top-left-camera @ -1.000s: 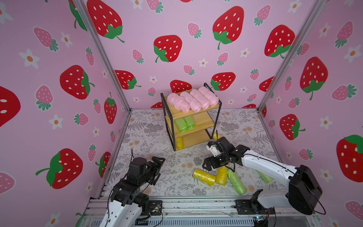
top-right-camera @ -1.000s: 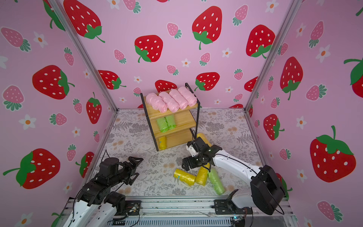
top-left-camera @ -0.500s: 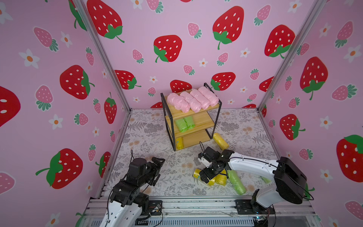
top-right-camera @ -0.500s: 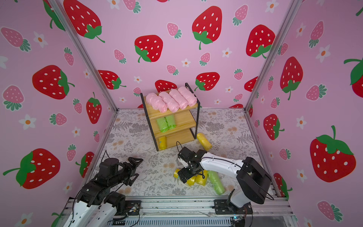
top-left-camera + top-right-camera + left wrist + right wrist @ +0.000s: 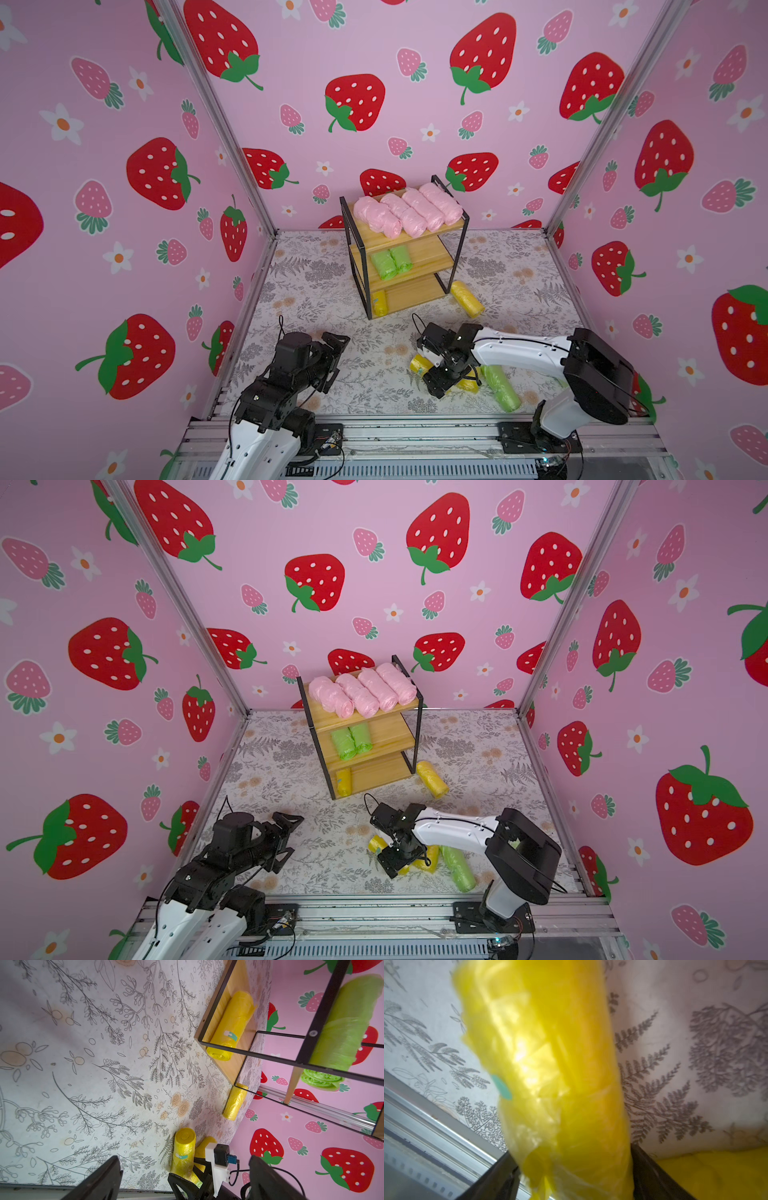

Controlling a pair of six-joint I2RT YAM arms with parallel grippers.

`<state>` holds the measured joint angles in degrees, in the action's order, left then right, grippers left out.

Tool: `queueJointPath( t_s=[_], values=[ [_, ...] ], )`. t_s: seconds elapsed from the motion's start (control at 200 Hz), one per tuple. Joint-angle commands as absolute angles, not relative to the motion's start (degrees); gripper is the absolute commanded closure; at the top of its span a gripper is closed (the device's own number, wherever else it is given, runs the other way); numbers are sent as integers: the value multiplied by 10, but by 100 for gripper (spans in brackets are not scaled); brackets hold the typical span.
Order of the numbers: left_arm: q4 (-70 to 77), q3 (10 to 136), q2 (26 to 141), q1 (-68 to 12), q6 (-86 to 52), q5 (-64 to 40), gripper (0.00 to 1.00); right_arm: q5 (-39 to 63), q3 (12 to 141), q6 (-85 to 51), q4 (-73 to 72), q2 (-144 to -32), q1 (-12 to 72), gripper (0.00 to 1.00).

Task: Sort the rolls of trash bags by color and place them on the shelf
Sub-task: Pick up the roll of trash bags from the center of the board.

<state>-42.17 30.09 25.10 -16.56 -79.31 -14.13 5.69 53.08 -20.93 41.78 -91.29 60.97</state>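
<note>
The shelf [image 5: 428, 254] [image 5: 386, 734] stands at the back. Its top tier carries several pink rolls [image 5: 407, 210], the middle tier two green rolls [image 5: 390, 262] and the bottom tier one yellow roll [image 5: 379, 302]. My right gripper [image 5: 440, 374] [image 5: 571, 1178] is down on the floor mat near the front. Its fingers press both sides of a yellow roll [image 5: 419, 363] [image 5: 550, 1064]. A second yellow roll [image 5: 467, 384] lies against it, and a green roll [image 5: 500, 386] lies just beyond that. Another yellow roll [image 5: 467, 298] lies beside the shelf's right foot. My left gripper [image 5: 334, 361] [image 5: 185, 1180] hovers open and empty at the front left.
Strawberry-print walls close in the left, back and right sides. A metal rail [image 5: 415, 432] runs along the front edge, close to the right gripper. The floral mat [image 5: 316, 291] covers the floor between the left arm and the shelf.
The right gripper came from near the shelf's foot toward the front and down onto the yellow rolls, and its jaws narrowed around one. The left arm stayed still.
</note>
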Motion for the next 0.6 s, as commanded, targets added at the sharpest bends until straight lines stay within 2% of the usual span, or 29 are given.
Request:
queueJointPath(
  t_s=[0.0, 0.09, 0.185, 0.395, 0.5, 0.595],
  values=[
    [-408, 331, 264, -168, -783, -150, 0, 50, 531, -238, 426, -909, 619, 26],
    [-405, 338, 274, -168, -777, -156, 0, 43, 532, -254, 424, -912, 623, 35],
    [-402, 342, 275, -168, -776, -161, 0, 33, 512, -285, 396, -912, 624, 56],
    [-360, 334, 262, -168, -783, -175, 0, -1, 504, -313, 399, -889, 628, 81],
    [-199, 294, 265, -169, -783, -246, 0, 1, 515, -320, 408, -860, 628, 100],
    [-67, 270, 278, -179, -793, -292, 0, 11, 540, -326, 415, -816, 626, 100]
  ],
)
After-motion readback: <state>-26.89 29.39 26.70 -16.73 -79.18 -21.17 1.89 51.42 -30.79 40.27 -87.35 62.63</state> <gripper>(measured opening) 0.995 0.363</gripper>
